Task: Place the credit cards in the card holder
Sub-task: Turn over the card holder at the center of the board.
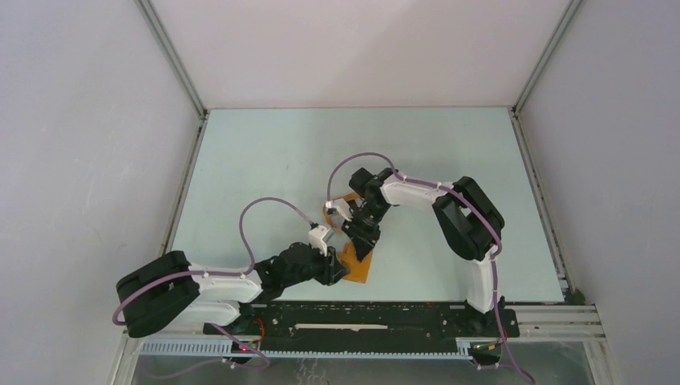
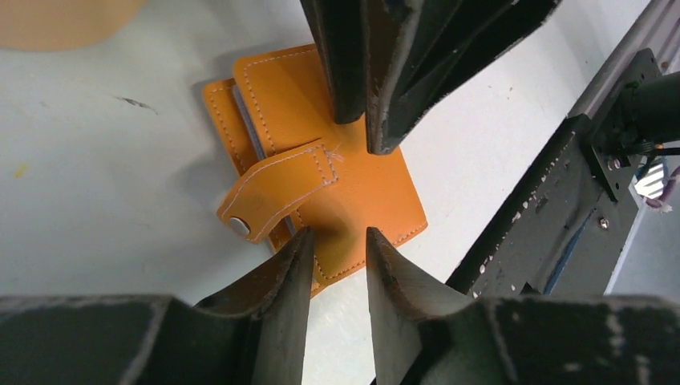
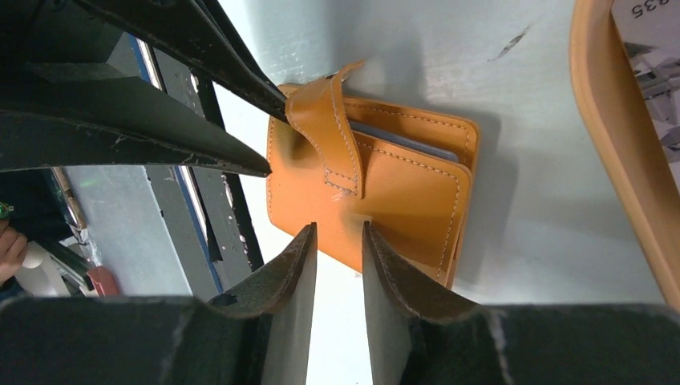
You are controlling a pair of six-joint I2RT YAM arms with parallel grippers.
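The orange-brown card holder [image 1: 358, 265] lies folded on the table near the front rail. In the left wrist view it [image 2: 365, 188] shows its closing tab with the snap [image 2: 239, 227] unfastened. A bluish-grey credit card edge [image 3: 409, 143] sticks out between its flaps. My left gripper [image 2: 338, 237] is narrowly open and empty, its tips at the holder's near edge, one finger against the tab. My right gripper [image 3: 337, 228] is narrowly open and empty over the opposite edge. Each gripper shows in the other's wrist view.
An oval orange-rimmed tray [image 3: 617, 152] lies just beyond the holder, with a printed card [image 3: 651, 56] in it. It sits under the right arm in the top view [image 1: 331, 210]. The black front rail [image 2: 553, 200] runs close beside the holder.
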